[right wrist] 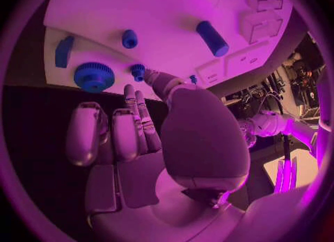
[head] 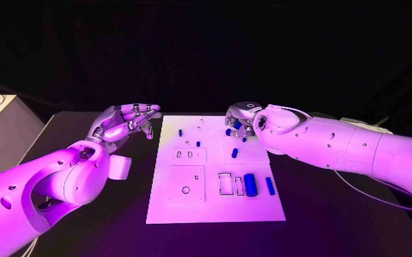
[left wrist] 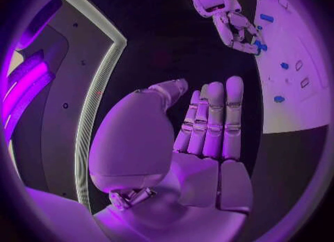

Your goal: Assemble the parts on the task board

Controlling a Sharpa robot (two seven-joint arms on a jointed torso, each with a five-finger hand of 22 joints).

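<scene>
So the white rectangular task board (head: pixel 215 206) sits flat in the middle of the black table (head: pixel 326 227), long side running away from the robot. Left hand (head: pixel 127 123) is off the board's far-left corner, over bare table, not touching anything. In the left wrist view its fingers (left wrist: pixel 212 122) are straight and lined up side by side w/ the thumb out to the side, nothing in it, so basically open and empty.

Right hand (head: pixel 243 120) is over the board's far-right corner w/ fingers curled downward. The right wrist view shows its fingertips (right wrist: pixel 139 94) right next to a small blue peg (right wrist: pixel 138 72) and a blue toothed gear (right wrist: pixel 94 76) near the board edge. Can't tell if it's actually pinching anything or just touching tbh.

Other parts on the board: a fat blue cylinder (head: pixel 250 184) lying near the right side next to some rectangular slots, a thin blue bar (head: pixel 270 185) just beside it towards the edge, a short blue pin (head: pixel 234 153) mid-board, and another little blue pin (head: pixel 181 132) up at the far-left part.
</scene>
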